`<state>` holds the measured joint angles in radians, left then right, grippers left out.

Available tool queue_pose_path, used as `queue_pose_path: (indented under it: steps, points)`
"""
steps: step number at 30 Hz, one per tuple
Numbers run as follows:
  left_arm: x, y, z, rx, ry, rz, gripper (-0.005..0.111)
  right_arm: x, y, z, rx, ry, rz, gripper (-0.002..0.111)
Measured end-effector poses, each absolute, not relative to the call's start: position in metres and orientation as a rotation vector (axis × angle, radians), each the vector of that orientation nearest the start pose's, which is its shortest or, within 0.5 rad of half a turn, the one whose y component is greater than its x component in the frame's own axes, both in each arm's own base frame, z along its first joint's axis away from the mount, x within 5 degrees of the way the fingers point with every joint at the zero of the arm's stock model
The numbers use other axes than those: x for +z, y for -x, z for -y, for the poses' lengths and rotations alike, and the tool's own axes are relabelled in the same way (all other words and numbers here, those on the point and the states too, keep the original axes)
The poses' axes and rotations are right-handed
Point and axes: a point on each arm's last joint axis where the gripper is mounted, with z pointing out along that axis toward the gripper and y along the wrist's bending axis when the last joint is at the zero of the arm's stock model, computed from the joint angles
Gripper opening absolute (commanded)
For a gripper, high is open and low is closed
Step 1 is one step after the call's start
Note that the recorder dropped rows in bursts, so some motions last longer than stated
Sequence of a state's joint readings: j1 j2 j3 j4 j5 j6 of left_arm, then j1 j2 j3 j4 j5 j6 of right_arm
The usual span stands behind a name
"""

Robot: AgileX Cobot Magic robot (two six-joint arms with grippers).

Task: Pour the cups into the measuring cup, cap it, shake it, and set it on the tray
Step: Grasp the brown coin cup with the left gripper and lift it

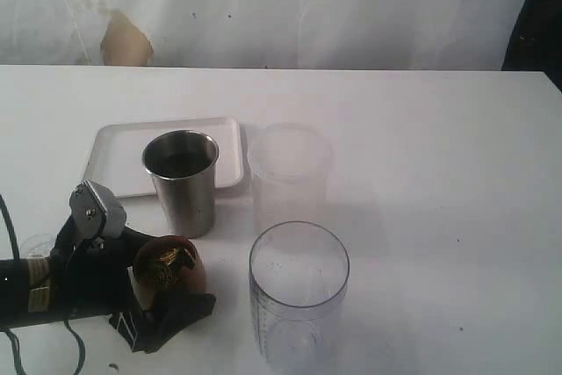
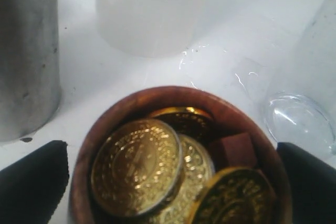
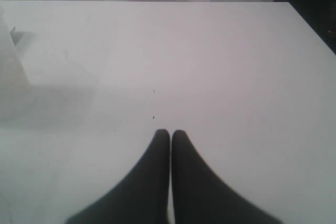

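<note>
The left end effector is seen at the lower left of the exterior view, spread wide. Its black fingers are set on either side of the brown cup. Whether the fingers press on the cup wall cannot be told. The brown cup rests low on the white surface, near the front edge of the view. In the left wrist view it is shown to hold several gold coins and a small reddish-brown cube.

The steel tumbler is stood upright just behind the brown cup, with the tray just behind it. The tray is laid flat on the surface. A frosted tumbler is placed upright just to the right of the tray.

The measuring cup is stood upright with its mouth open, to the right of the brown cup and in front of the frosted tumbler. It is apart from both. Faint markings are visible on its clear wall.

The right end effector is shown only in the right wrist view. Its two dark fingers are pressed together with nothing between them, over a bare stretch of the surface
</note>
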<state>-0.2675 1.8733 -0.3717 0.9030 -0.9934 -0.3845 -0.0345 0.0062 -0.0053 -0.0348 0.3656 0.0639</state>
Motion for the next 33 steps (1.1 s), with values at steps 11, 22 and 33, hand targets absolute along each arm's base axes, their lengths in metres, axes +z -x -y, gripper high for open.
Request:
queue_pose_path:
  steps: [11, 22, 33]
  points:
    - [0.095, -0.216, 0.122, -0.826, -0.946, -1.978, 0.100, 0.182, -0.053, 0.003, -0.014, -0.070, -1.849, 0.001]
    - [0.094, -0.218, 0.125, -0.852, -1.021, -2.011, 0.026, 0.182, -0.053, 0.003, -0.014, -0.070, -1.849, 0.001]
    - [0.106, -0.214, 0.126, -0.910, -1.009, -2.027, 0.000, 0.182, -0.053, 0.003, -0.014, -0.070, -1.849, 0.001]
